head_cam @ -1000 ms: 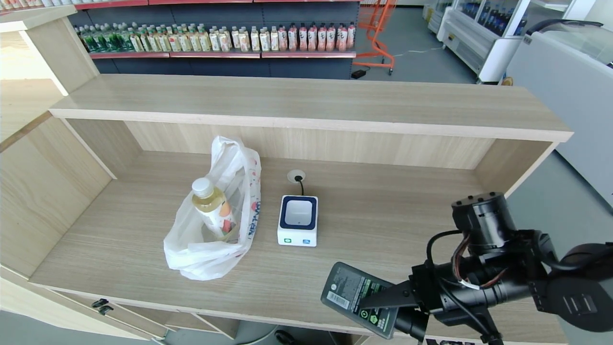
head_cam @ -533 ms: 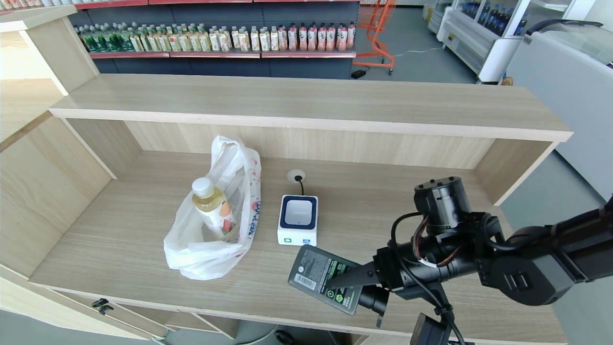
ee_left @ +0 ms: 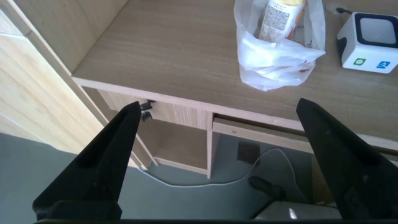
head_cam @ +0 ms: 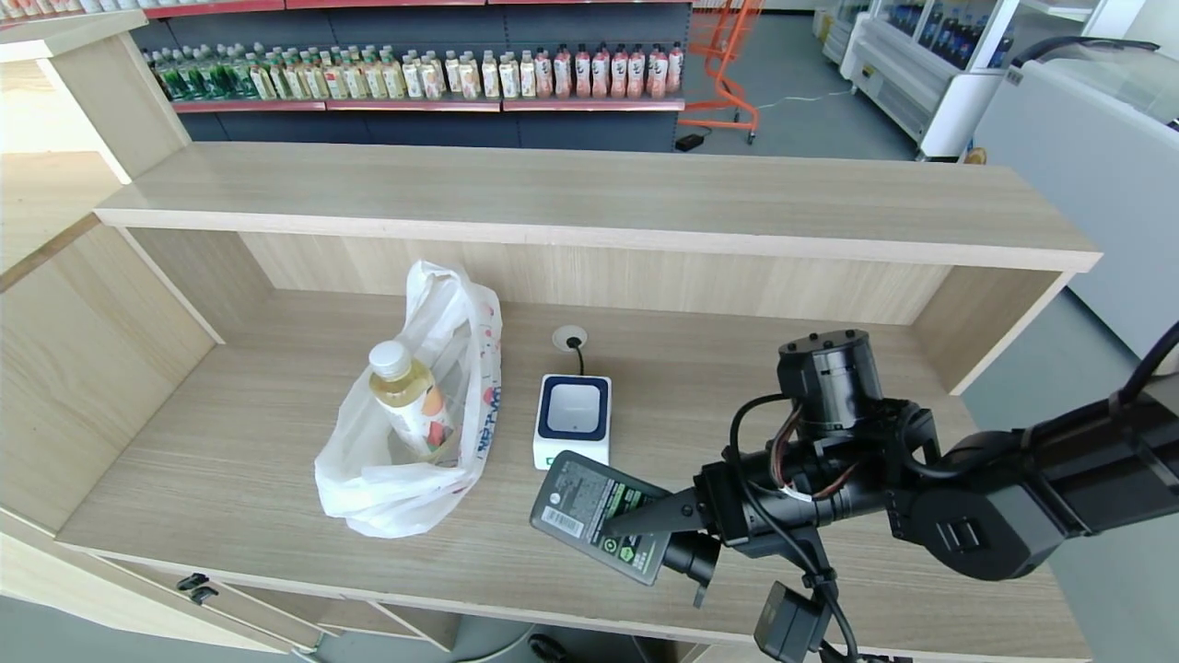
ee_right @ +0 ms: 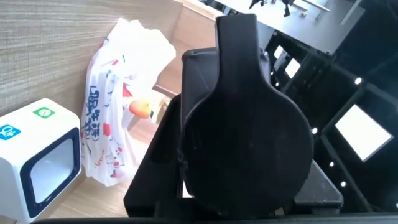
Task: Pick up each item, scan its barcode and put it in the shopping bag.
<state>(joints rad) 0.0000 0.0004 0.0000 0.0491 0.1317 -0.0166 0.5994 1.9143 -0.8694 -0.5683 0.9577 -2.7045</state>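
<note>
Grey packet closes in on the scanner

Nearest the robot, the left gripper (ee_left: 217,118) hangs in front of and above the front edge of the counter (head_cam: 230,516), its fingers wide apart and holding nothing. Above that front edge, the right gripper (head_cam: 636,527) is clamped on one end of a dark grey packet (head_cam: 589,511), which is held off the wood. Over the last second the arm has carried the packet in from the counter's right front toward the middle, so its far corner now lies just in front of the scanner (head_cam: 573,421). The barcode (head_cam: 562,521) faces upward, away from the scanner's window, so the packet probably has to be turned over before it will read. Further left, the shopping bag (head_cam: 405,470) stands open with a bottle (head_cam: 410,401) already upright inside. That suggests one item is done and this one is mid-scan.
</note>
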